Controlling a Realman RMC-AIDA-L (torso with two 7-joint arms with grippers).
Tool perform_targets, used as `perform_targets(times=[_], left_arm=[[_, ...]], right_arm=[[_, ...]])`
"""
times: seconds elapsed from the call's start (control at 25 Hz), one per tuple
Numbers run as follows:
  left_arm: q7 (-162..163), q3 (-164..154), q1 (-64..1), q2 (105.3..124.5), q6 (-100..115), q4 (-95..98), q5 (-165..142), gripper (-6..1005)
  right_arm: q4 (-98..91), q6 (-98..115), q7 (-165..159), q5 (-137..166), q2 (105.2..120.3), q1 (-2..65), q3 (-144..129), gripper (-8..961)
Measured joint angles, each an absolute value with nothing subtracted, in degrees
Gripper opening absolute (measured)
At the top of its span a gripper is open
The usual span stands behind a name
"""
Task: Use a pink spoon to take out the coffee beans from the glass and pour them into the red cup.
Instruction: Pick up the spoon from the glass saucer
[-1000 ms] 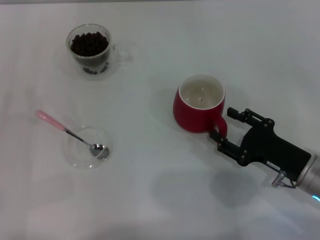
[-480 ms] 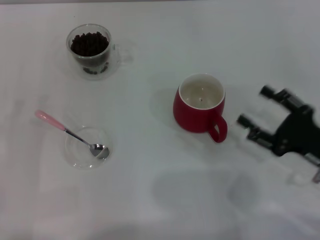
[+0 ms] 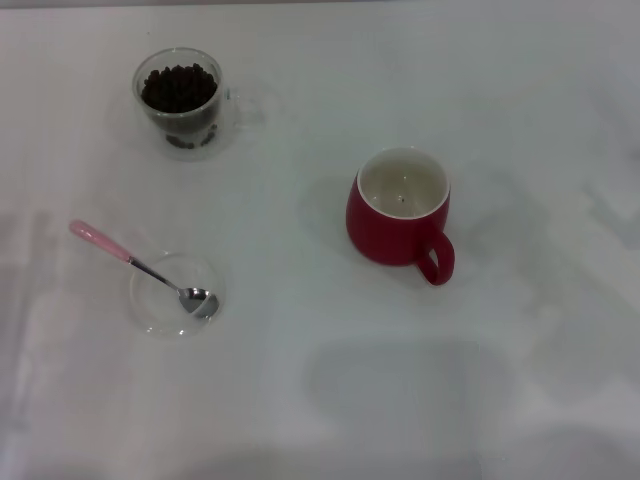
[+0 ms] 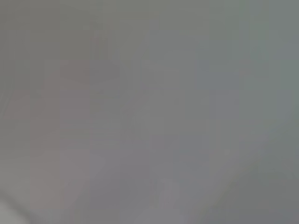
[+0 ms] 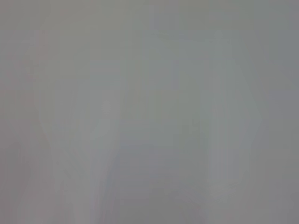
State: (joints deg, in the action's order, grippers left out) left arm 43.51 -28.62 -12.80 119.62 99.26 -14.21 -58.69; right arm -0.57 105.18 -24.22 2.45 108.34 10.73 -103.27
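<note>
Gone from beside the red cup [image 3: 399, 206] is the right arm, which a second ago reached toward the cup's handle; neither arm shows now, so how its jaws stand cannot be told, and both wrist views are blank grey. On the counter [image 3: 520, 90] the glass [image 3: 183, 99] holds the coffee beans [image 3: 179, 87], far from the cup. The pink spoon [image 3: 140, 265] lies untouched, bowl in a shallow clear dish [image 3: 175, 294], handle out over the rim. Picking it up probably goes best by pinching the pink handle, clear of the dish.
</note>
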Motion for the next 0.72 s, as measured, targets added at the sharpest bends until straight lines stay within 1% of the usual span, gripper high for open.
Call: perform_targets(times=[0.28, 0.56, 0.72], left_arm=[[61.13, -34.19, -13.22, 119.61, 93.21, -15.05, -59.77, 513], [66.9, -35.92, -12.81, 119.62, 91.34, -16.49, -59.92, 559], [67.3, -36.13, -12.35, 119.62, 90.86, -16.6, -59.94, 726]], right_arm=[[-0.15, 103.08, -23.97, 2.44, 107.39, 12.34, -102.53, 851], [-0.16, 101.23, -23.78, 2.45, 107.23, 13.32, -102.46, 851], [-0.18, 100.8, -23.76, 2.46, 107.46, 13.41, -102.43, 851]])
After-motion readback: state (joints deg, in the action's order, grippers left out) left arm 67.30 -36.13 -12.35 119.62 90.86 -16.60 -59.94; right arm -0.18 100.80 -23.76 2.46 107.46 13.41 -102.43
